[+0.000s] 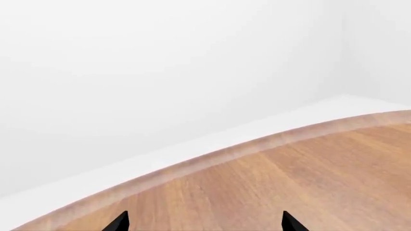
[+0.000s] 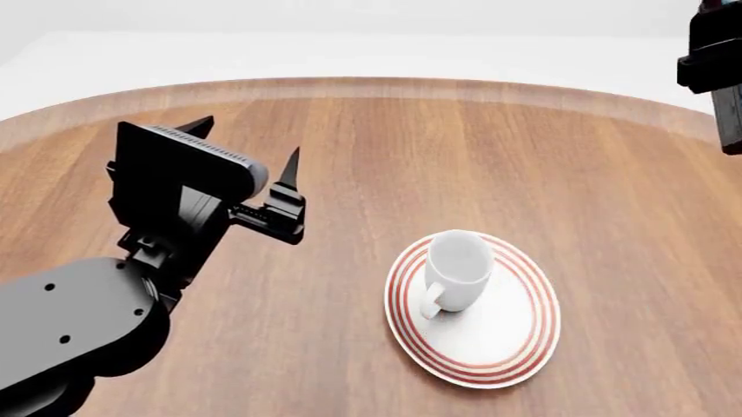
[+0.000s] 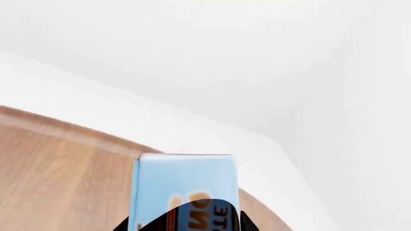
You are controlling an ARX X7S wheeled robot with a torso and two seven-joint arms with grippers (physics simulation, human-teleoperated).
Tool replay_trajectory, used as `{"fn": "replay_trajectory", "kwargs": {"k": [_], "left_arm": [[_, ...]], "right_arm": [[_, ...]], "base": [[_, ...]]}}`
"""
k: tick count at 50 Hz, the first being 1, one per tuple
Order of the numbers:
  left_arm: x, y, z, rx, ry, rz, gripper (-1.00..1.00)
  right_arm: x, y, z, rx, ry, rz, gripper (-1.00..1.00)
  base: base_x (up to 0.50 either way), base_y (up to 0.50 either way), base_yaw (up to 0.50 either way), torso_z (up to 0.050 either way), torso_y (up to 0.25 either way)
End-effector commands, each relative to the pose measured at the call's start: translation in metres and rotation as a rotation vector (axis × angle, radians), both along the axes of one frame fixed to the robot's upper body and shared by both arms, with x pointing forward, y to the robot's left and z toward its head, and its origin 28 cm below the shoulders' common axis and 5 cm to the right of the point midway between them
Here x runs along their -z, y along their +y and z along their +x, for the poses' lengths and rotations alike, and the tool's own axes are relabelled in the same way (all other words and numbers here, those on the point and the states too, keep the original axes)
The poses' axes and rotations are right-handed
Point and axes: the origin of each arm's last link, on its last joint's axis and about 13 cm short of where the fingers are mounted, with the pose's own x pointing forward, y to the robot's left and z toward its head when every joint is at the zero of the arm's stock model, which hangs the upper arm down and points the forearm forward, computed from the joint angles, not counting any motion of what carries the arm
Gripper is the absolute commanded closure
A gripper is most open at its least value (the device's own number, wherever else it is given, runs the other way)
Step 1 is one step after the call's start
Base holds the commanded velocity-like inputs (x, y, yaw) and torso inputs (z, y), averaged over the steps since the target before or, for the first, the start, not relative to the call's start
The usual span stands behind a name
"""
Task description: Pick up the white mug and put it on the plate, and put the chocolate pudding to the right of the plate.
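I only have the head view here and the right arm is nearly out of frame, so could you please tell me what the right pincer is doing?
Observer: The right pincer is shut on the chocolate pudding, with the carton's light blue face toward the wrist camera.
Operator: Thank you. Is the carton resting on the table?
Observer: The right wrist view doesn't show its lower end; only the table edge and white wall lie beyond it.
Operator: And the left pincer?
Observer: The left pincer is open and empty, with bare wood between its tips. The white mug already sits on the plate.
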Motion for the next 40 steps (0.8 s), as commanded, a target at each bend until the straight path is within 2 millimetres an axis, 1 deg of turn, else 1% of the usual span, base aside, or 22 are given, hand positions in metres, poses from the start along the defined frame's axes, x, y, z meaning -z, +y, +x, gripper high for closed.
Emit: {"fn": "replay_trajectory", "kwargs": {"k": [1,5,7,11,12,16,17,19,20,23,24,25,26,27,28,32,40], "left_arm": [[0.001,0.0,0.001,-0.001,0.003,0.003,-1.0],[0.001,-0.001,0.002,0.002,0.001,0.005,-1.0],[0.0,-0.001,0.001,0.002,0.001,0.007,-1.0],[0.001,-0.001,0.003,0.002,0.004,0.006,-1.0],[0.002,-0.002,0.003,0.004,0.004,0.007,-1.0],[0.002,-0.003,0.004,0.011,0.005,0.01,-1.0],[0.003,-0.003,0.004,0.01,0.006,0.01,-1.0],[0.003,-0.002,0.004,0.009,0.009,0.009,-1.0],[0.003,-0.003,0.004,0.008,0.009,0.01,-1.0],[0.003,-0.003,0.003,0.011,0.008,0.011,-1.0],[0.003,-0.003,0.003,0.011,0.009,0.012,-1.0],[0.003,-0.003,0.004,0.011,0.01,0.012,-1.0],[0.003,-0.003,0.004,0.011,0.01,0.012,-1.0],[0.003,-0.003,0.004,0.011,0.01,0.012,-1.0],[0.004,-0.003,0.004,0.013,0.012,0.012,-1.0],[0.005,-0.003,0.005,0.013,0.013,0.011,-1.0],[0.007,-0.002,0.005,0.01,0.017,0.009,-1.0]], "right_arm": [[-0.018,-0.012,0.024,-0.024,0.202,-0.005,1.0],[-0.024,-0.018,0.033,0.017,0.251,0.04,1.0],[-0.029,-0.022,0.035,0.029,0.235,0.078,1.0],[-0.042,-0.03,0.036,0.056,0.187,0.207,1.0],[-0.044,-0.032,0.037,0.057,0.173,0.27,1.0],[-0.044,-0.035,0.042,0.093,0.142,0.306,1.0],[-0.042,-0.035,0.043,0.089,0.149,0.308,1.0],[-0.032,-0.034,0.048,0.109,0.202,0.268,1.0],[-0.026,-0.033,0.051,0.117,0.239,0.232,1.0],[-0.016,-0.031,0.053,0.107,0.302,0.117,1.0],[-0.012,-0.031,0.055,0.098,0.331,0.181,1.0],[-0.01,-0.03,0.056,0.101,0.341,0.177,1.0],[-0.002,-0.028,0.057,0.085,0.399,0.177,1.0],[-0.002,-0.028,0.057,0.085,0.399,0.177,1.0],[0.005,-0.026,0.059,0.068,0.436,0.204,1.0],[0.016,-0.023,0.06,0.024,0.524,0.156,1.0],[0.027,-0.024,0.058,0.008,0.612,0.114,1.0]], "base": [[0.0,0.0,0.0,0.0,0.0],[0.0,0.0,0.0,0.0,0.0],[0.0,0.0,0.0,0.0,0.0],[0.0,0.0,0.0,0.0,0.0],[0.0,0.0,0.0,0.0,0.0],[0.0,0.0,0.0,0.0,0.0],[0.0,0.0,0.0,0.0,0.0],[0.0,0.0,0.0,0.0,0.0],[0.0,0.0,0.0,0.0,0.0],[0.0,0.0,0.0,0.0,0.0],[0.0,0.0,0.0,0.0,0.0],[0.0,0.0,0.0,0.0,0.0],[0.0,0.0,0.0,0.0,0.0],[0.0,0.0,0.0,0.0,0.0],[0.0,0.0,0.0,0.0,0.0],[0.0,0.0,0.0,0.0,0.0],[0.0,0.0,0.0,0.0,0.0]]}}
